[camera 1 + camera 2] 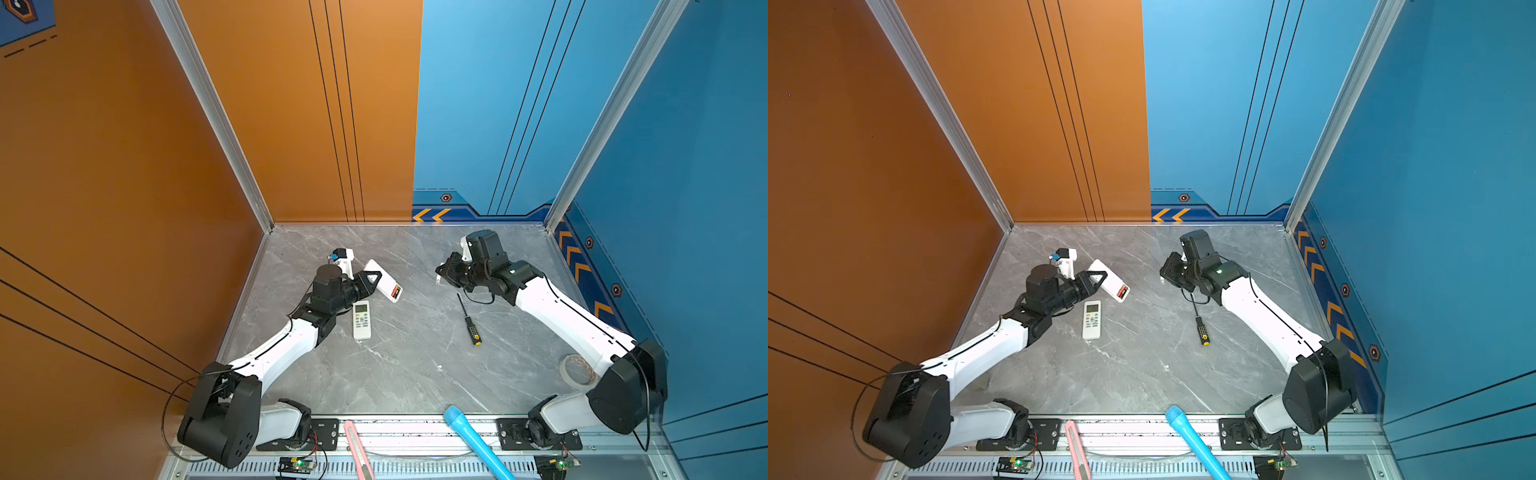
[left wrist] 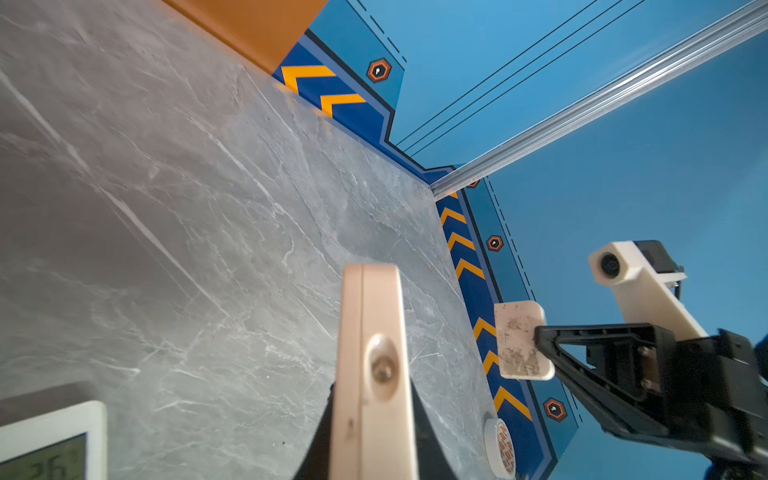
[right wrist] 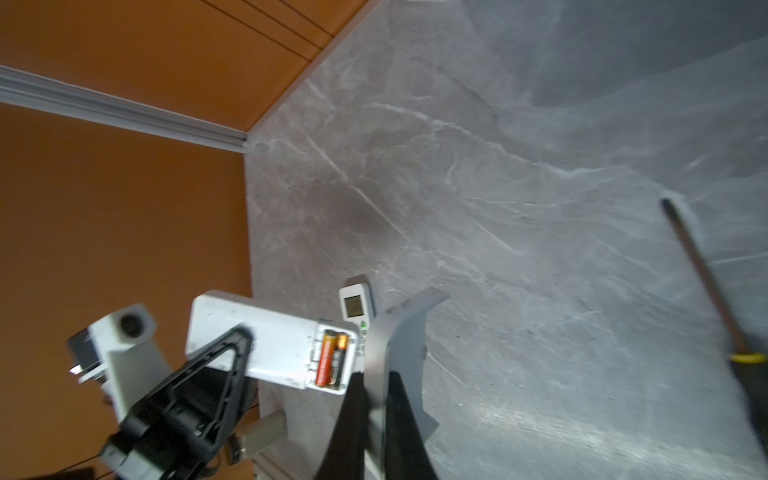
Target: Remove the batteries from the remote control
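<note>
Two batteries (image 3: 330,357), one red-orange and one darker, are lying side by side along the long axis of the white remote (image 1: 384,282), in its open compartment at the end pointing toward the right arm. The left gripper (image 1: 376,277) is clamping the remote's other half, with the batteries outside its jaws. The right gripper (image 1: 441,274) is pinching the loose cover (image 2: 521,340) apart from the remote, and both arms are reaching forward over the table (image 1: 415,365).

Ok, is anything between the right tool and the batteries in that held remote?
Nothing visible stands between: the batteries lie exposed in the open compartment of the remote held by the left tool, with only bare table across to the right tool. That tool, though, is shut on the battery cover, so it isn't free.
</note>
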Motion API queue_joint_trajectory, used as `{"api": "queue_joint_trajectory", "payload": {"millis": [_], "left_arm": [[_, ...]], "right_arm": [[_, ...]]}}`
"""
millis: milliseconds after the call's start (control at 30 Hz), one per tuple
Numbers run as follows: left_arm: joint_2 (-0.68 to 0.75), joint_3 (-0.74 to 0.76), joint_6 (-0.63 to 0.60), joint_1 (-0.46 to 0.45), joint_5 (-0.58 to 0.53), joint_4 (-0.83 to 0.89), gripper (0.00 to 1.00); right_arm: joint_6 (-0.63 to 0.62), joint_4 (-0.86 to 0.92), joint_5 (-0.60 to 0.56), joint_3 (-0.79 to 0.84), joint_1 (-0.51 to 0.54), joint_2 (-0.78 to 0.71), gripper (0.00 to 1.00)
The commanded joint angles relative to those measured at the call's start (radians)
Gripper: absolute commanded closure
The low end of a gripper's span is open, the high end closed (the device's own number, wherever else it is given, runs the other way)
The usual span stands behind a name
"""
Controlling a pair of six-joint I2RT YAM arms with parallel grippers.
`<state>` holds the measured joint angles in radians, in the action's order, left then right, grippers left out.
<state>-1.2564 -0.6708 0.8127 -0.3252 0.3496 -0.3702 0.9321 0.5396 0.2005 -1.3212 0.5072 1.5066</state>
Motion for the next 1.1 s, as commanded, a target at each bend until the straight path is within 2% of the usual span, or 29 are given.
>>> {"api": "queue_joint_trajectory", "payload": {"millis": [0,133,333,433,500,567,600,800,867,933,1067], "left_arm": [[0.022,0.037,-0.062,0.016,0.068,-0.022,1.0],[0.021,0.034,-0.057,0.017,0.099,-0.025,1.0],[0.013,0.038,-0.042,0.011,0.11,-0.048,1.0],[0.009,0.044,-0.036,0.01,0.113,-0.062,1.0],[0.001,0.052,-0.026,0.009,0.118,-0.082,1.0],[-0.016,0.053,-0.017,0.008,0.133,-0.102,1.0],[-0.023,0.053,-0.013,0.008,0.139,-0.109,1.0],[-0.077,0.049,0.016,0.008,0.172,-0.159,1.0],[-0.094,0.053,0.037,0.012,0.164,-0.177,1.0],[-0.115,0.056,0.064,0.013,0.154,-0.2,1.0],[-0.212,0.017,0.107,-0.05,0.137,-0.2,1.0]], "right_arm": [[-0.063,0.347,-0.106,-0.032,0.002,0.179,1.0],[-0.076,0.379,-0.117,-0.084,0.028,0.323,1.0],[-0.061,0.387,-0.145,-0.144,0.048,0.437,1.0],[-0.046,0.384,-0.158,-0.156,0.053,0.475,0.9],[-0.04,0.384,-0.16,-0.167,0.054,0.494,0.79],[-0.031,0.379,-0.149,-0.18,0.049,0.504,0.62],[-0.029,0.377,-0.148,-0.182,0.047,0.502,0.57],[-0.031,0.307,-0.159,-0.159,0.025,0.378,0.31],[-0.074,0.282,-0.145,-0.15,0.022,0.307,0.24],[-0.149,0.276,-0.118,-0.146,0.019,0.248,0.22],[-0.401,0.134,0.03,-0.075,0.053,0.148,0.21]]}}
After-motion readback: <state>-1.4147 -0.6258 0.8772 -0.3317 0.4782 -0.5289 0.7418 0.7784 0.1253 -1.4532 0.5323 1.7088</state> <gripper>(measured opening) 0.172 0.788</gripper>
